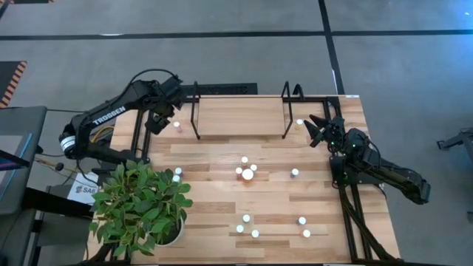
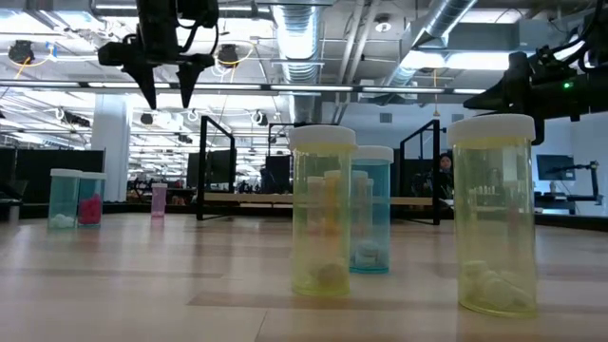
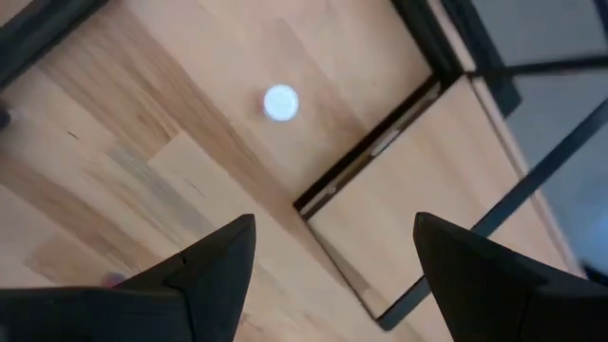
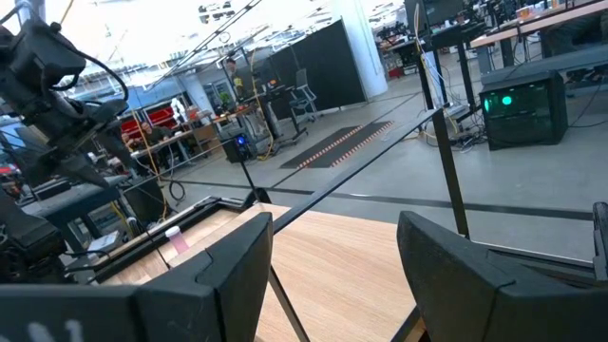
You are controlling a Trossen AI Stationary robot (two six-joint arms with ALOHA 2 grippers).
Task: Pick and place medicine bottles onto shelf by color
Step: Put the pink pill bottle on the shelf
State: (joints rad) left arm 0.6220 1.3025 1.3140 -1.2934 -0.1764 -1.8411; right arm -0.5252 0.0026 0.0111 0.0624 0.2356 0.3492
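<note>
Both pincers hang parted and empty at the ends of the shelf (image 1: 240, 116).

Left gripper (image 1: 157, 123) hovers just off the shelf's left end, fingers apart, above a pink bottle (image 1: 177, 125) standing on the tabletop (image 1: 222, 203). Right gripper (image 1: 316, 130) hovers off the shelf's right end, fingers wide, near another small bottle (image 1: 299, 123). Remaining medicine bottles (image 1: 247, 174) stand scattered on the tabletop in front of the shelf, beside a potted plant (image 1: 140, 207).

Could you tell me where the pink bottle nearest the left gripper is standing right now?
In the high view the pink bottle stands on the tabletop, just outside the shelf's left end loop, beside the open left gripper.
</note>
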